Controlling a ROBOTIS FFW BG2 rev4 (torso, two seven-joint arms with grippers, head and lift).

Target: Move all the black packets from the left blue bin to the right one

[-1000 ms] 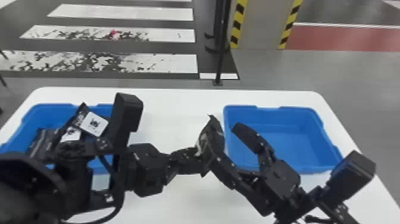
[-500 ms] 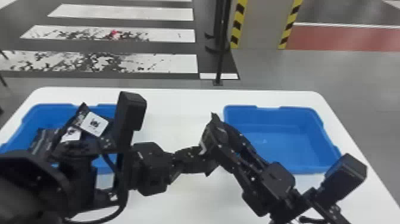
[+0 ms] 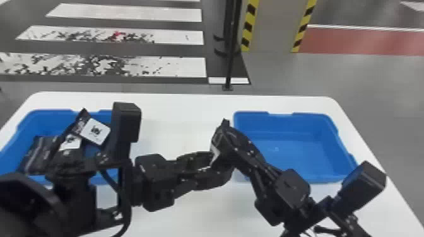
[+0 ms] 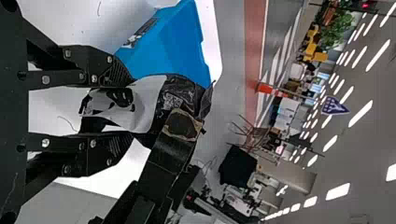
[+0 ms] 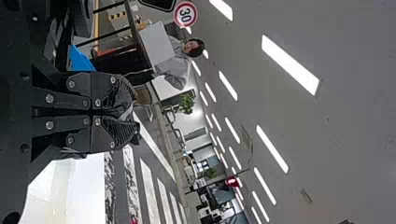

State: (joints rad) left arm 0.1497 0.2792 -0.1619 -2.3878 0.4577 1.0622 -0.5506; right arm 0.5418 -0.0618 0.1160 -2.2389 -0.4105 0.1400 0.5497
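Fingers clamped on one black packet (image 4: pixel 175 91) at the right gripper (image 3: pixel 227 138); apart at the left gripper (image 3: pixel 219 168), with part of the packet's white label between them. Packet location: above the table (image 3: pixel 186 107), between the two blue bins. Remaining black packets (image 3: pixel 41 154): overlapping inside the left blue bin (image 3: pixel 58 113), white labels partly visible.

Obstructions, head view: upright black block (image 3: pixel 126 121) of the left arm in front of the left bin's right side; left arm also across its near side. Right gripper in front of the left edge of the right blue bin (image 3: pixel 303 157).

Far surroundings: slim black pole (image 3: pixel 231 47) beyond the table's far edge; hazard-striped column (image 3: pixel 274 28) to its right; white crosswalk stripes (image 3: pixel 132 14) to its left.
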